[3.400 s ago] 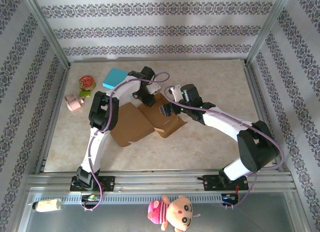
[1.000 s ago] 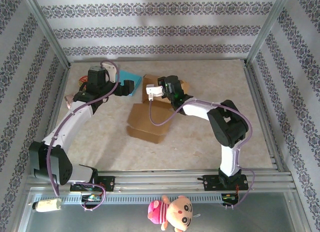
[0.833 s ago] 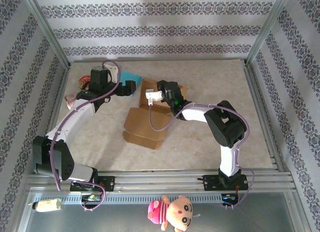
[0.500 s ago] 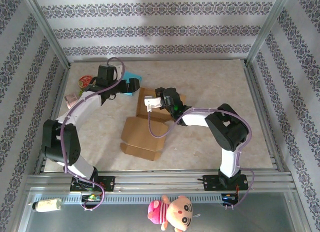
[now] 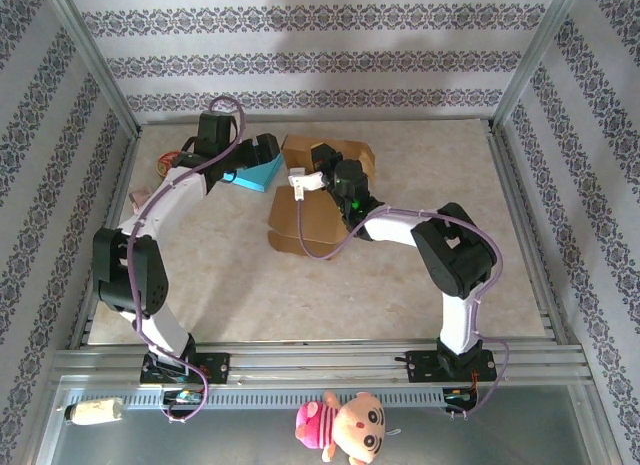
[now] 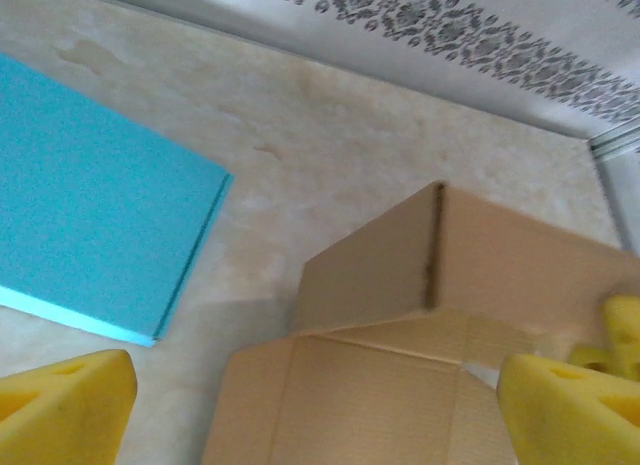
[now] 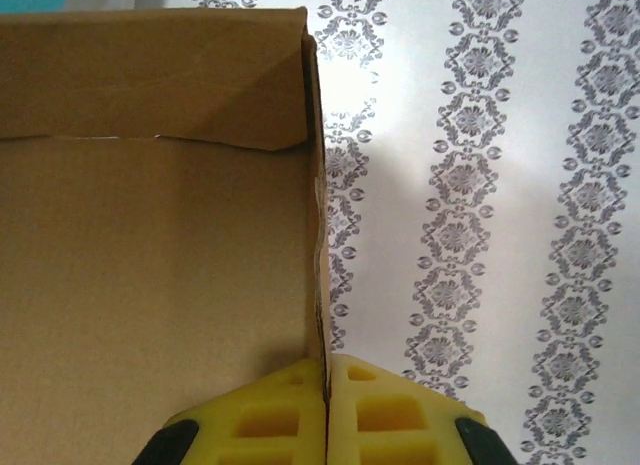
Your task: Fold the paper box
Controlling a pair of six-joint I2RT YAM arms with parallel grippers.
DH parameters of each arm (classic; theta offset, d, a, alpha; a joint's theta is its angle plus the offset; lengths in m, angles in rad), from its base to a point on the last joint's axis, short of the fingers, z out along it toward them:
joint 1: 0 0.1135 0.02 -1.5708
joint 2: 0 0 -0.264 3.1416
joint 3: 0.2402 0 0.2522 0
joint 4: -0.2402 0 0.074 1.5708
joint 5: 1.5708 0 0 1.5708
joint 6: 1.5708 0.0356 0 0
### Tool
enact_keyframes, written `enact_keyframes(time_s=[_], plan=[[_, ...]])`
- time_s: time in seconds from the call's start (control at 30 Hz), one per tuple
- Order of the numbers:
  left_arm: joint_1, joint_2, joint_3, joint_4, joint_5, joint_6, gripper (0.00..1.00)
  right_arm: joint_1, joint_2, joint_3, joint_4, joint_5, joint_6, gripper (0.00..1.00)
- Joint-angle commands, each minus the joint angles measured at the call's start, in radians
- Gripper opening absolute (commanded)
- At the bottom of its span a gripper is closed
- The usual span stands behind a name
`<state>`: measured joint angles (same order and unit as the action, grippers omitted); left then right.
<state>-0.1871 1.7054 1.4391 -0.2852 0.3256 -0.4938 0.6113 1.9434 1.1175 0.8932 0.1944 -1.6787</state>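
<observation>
The brown paper box point(image 5: 312, 217) lies half-formed at the back middle of the table, its flaps raised toward the rear wall. My right gripper point(image 5: 328, 168) is shut on it: in the right wrist view the yellow pads point(image 7: 262, 417) pinch the thin upright edge of a box wall point(image 7: 150, 235). My left gripper point(image 5: 264, 150) hovers just left of the box, open. In the left wrist view its yellow fingertips point(image 6: 60, 403) stand far apart at the bottom corners, with the box point(image 6: 400, 375) ahead between them and nothing held.
A blue flat pad point(image 5: 252, 172) lies under the left gripper, also seen as the blue pad point(image 6: 90, 225). A tin can point(image 5: 170, 166) and a pink object point(image 5: 140, 199) sit at the left edge. Patterned walls enclose the table.
The right gripper has carried the box back toward the rear wall. The left arm rose and swung left and toward the rear wall, its gripper opening wider.
</observation>
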Motion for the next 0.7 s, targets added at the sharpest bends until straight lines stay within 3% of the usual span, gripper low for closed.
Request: enact_keyframes(time_s=[0.0,0.23,0.53,0.67], plan=[[0.015,0.08,0.087,-0.09,0.102,-0.079,0.93,0.01,0.065,-0.016,0.14,-0.016,-0.076,0.07],[0.014,0.19,0.116,-0.046,0.183,-0.108,0.94,0.012,0.148,-0.043,0.235,-0.031,-0.08,0.07],[0.014,0.282,0.111,0.172,0.301,-0.174,0.94,0.027,0.156,-0.077,0.247,-0.032,-0.061,0.08],[0.015,0.296,0.101,0.198,0.322,-0.189,0.84,0.027,0.157,-0.079,0.247,-0.031,-0.055,0.08]])
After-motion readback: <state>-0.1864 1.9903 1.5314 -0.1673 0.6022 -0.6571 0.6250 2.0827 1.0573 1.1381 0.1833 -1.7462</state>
